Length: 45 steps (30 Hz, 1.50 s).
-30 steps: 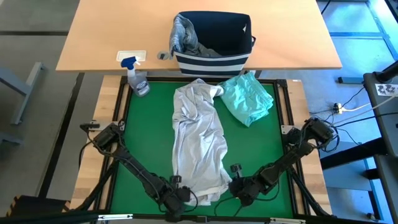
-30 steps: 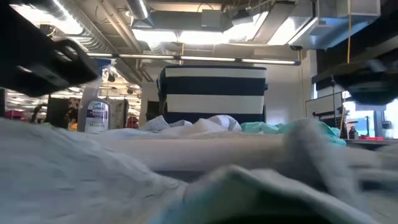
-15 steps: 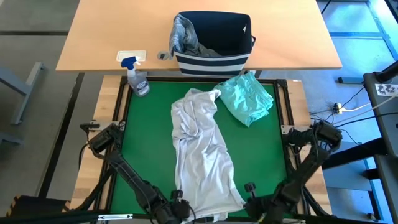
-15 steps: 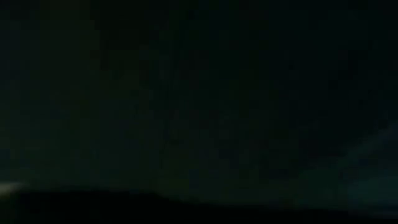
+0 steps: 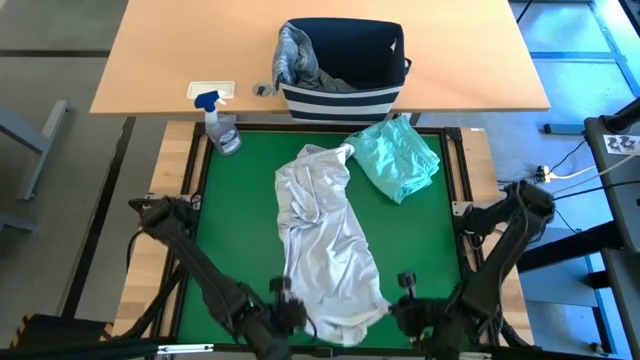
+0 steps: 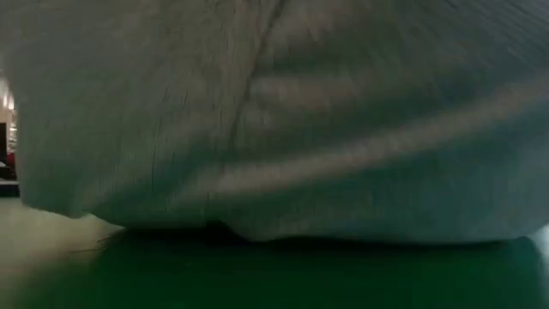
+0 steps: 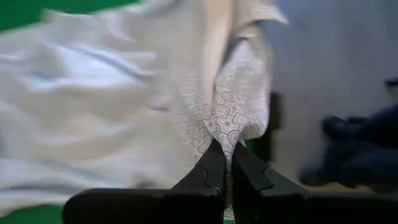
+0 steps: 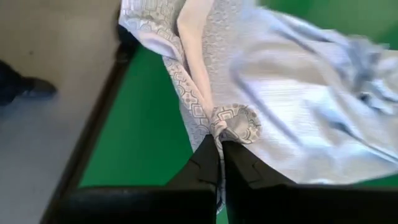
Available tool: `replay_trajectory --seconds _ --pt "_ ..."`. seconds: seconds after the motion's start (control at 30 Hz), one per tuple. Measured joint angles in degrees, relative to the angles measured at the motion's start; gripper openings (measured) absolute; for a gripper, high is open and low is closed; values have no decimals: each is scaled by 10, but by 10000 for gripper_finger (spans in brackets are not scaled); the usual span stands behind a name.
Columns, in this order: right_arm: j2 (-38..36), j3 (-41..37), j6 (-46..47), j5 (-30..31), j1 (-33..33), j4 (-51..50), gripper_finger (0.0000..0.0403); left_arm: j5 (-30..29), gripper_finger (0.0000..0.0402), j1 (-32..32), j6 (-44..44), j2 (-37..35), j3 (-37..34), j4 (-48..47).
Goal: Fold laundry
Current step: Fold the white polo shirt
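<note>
A pale white-grey garment [image 5: 325, 235] lies lengthwise on the green mat [image 5: 235, 220], its far end resting on the mat and its near end raised. In the low view it [image 6: 274, 112] hangs just above the mat. My left gripper [image 5: 286, 314] and my right gripper [image 5: 402, 300] are both shut on its near edge, one at each near corner. A mint-teal garment [image 5: 398, 156] lies crumpled at the mat's far right. A grey-blue shirt [image 5: 296, 50] hangs over the rim of the striped basket [image 5: 345, 92]. My left gripper pinches the garment's patterned near edge [image 7: 219, 127] between its two fingers, coming slanting down from the near side. That edge is lifted off the mat and the cloth runs away from it toward the far side. My right gripper pinches a bunched bit of the patterned near edge [image 8: 231, 123] between its two fingers, slanting down from the near side. The cloth is lifted there and slopes down to the mat farther off.
A spray bottle [image 5: 221, 127] stands at the mat's far left corner. The basket sits on the wooden table [image 5: 170, 60] beyond the mat. Bare green mat lies to the left and right of the pale garment.
Both grippers have gone up, staying shut on the garment's near edge; the right one has also shifted toward the table's right edge. The near end has lifted off the mat and spread wider, while the far end stays on the mat, drawn slightly nearer.
</note>
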Motion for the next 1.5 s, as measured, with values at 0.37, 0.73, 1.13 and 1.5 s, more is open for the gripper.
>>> replay_trajectory --seconds 0.37,0.73,1.13,1.5 --pt "-136 0 -60 -4 -165 -78 1 -37 0 111 59 -148 -79 -123" --pt "-154 0 -188 -88 -428 -69 1 -15 0 300 233 -371 -321 -22" --pt "-141 0 -273 -178 -686 11 1 55 0 538 441 -452 -453 134" --pt "-15 0 -305 -276 -849 89 3 101 5 703 511 -424 -578 345"
